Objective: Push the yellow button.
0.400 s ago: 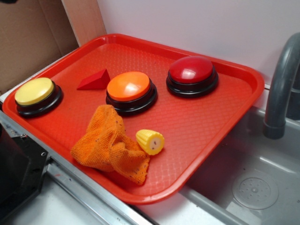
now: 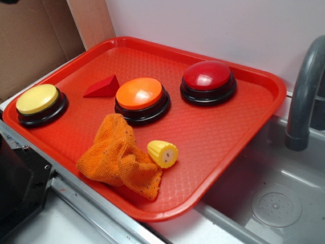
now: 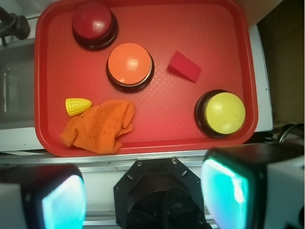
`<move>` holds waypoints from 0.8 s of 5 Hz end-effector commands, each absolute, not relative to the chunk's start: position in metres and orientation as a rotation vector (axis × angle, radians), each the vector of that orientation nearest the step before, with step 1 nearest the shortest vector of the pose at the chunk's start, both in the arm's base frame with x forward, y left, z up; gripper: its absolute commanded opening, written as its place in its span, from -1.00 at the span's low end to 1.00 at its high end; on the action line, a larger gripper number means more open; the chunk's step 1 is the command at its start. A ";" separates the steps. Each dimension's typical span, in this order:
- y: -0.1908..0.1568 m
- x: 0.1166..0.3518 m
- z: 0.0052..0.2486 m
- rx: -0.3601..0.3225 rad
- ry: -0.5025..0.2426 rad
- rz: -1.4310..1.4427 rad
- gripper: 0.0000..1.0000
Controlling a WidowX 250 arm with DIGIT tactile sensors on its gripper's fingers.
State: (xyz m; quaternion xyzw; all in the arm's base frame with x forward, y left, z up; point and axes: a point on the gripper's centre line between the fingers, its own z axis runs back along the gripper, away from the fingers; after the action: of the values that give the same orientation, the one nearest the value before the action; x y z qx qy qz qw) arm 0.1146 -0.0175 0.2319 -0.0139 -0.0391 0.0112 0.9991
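Note:
The yellow button, pale yellow on a black round base, sits at the left end of the red tray. In the wrist view it is at the tray's lower right. My gripper is open and empty, its two fingers wide apart, high above the robot base and off the tray's near edge. The gripper does not show in the exterior view.
On the tray are an orange-topped button, a red button, a red wedge block, an orange cloth and a yellow toy corn. A sink with a grey tap lies to the right.

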 end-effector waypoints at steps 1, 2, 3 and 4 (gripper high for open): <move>0.068 0.107 0.170 0.096 -0.035 0.217 1.00; 0.090 0.109 0.136 0.123 -0.053 0.244 1.00; 0.116 0.136 0.100 0.136 -0.011 0.179 1.00; 0.129 0.161 0.075 0.151 -0.048 0.162 1.00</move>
State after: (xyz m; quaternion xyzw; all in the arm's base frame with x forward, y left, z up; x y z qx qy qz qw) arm 0.1553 0.1222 0.0660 0.0647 -0.0056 0.0807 0.9946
